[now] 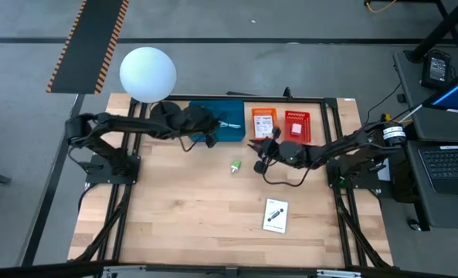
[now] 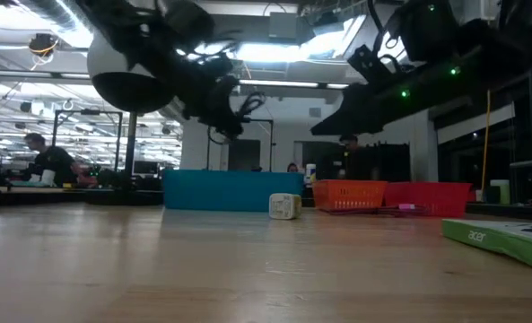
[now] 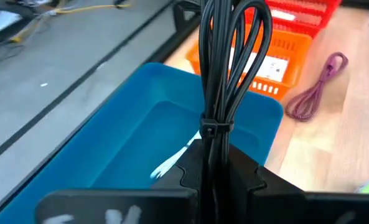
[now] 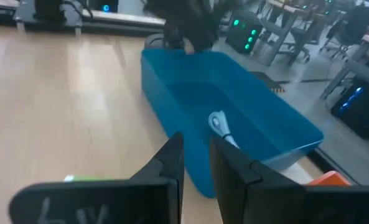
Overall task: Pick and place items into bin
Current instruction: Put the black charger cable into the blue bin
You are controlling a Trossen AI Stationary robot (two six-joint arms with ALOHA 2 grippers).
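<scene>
The left gripper (image 1: 210, 137) hangs over the near edge of the blue bin (image 1: 230, 133) at the far side of the bench (image 1: 182, 216). Its jaws are clamped on a black cable bundle (image 3: 224, 68), a looped coil cinched with a tie, which stands up between them above the bin's open interior. Inside the bin already lies a white cable, looped and bundled.

To the right of the blue bin sit an orange basket (image 1: 263, 123) holding a white printed card (image 1: 263, 122), and a red basket (image 1: 297, 126) beside it. A purplish-red cord (image 3: 315, 90) lies coiled on the bench just near of the orange basket.

The right gripper (image 1: 259, 161) hovers near the bench's middle, right of the blue bin and just near of the baskets. Its jaws stand almost closed with only a narrow gap between them, holding nothing.

A small green lump (image 1: 235, 165) rests on the bench just left of the right gripper. A flat white box with green sides lies well apart, towards the near right of the bench. A white globe lamp (image 1: 147, 73) stands at the far left corner.
</scene>
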